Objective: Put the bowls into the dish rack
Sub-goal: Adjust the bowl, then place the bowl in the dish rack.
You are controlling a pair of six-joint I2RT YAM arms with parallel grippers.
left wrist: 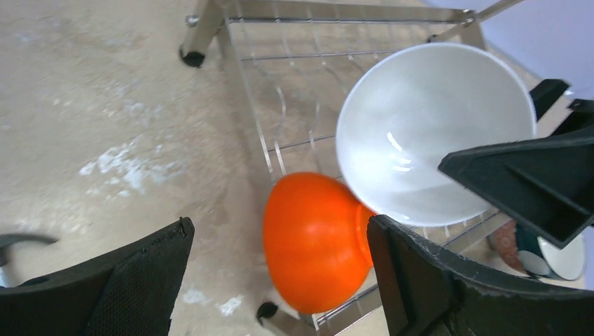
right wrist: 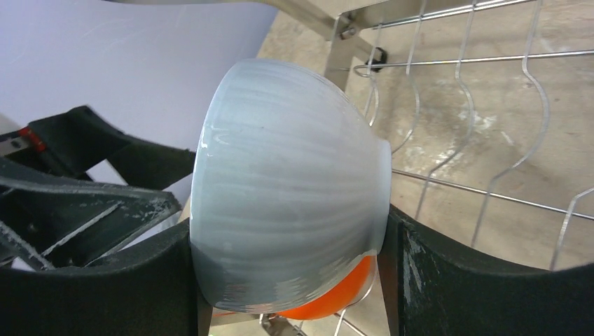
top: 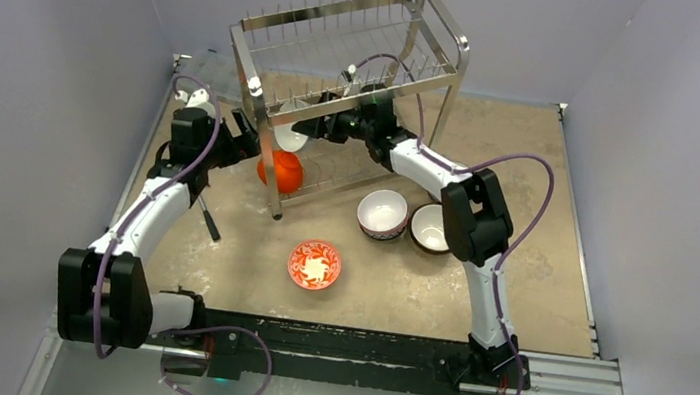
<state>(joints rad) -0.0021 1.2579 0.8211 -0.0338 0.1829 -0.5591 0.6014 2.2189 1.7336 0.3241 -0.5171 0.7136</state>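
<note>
Evidently the orange bowl [left wrist: 315, 245] sits racked, so the left gripper [left wrist: 279, 227] stands open. The right gripper [right wrist: 291, 227] clamps a pale bowl [right wrist: 287, 175] edgewise.

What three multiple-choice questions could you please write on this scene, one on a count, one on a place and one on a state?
1. How many bowls stand on the table outside the dish rack?
A) one
B) three
C) five

2. Where is the orange bowl?
A) on the rack's lower tier
B) on the rack's upper tier
C) on the table

3. What is the right tool doing?
A) hanging open and empty
B) gripping the pale bowl
C) gripping the orange bowl

Answers:
1 B: the red floral bowl, the white-lined bowl and the brown bowl stand there.
2 A: it lies on the lower tier's wires.
3 B: the pale bowl is clamped in it.
</note>
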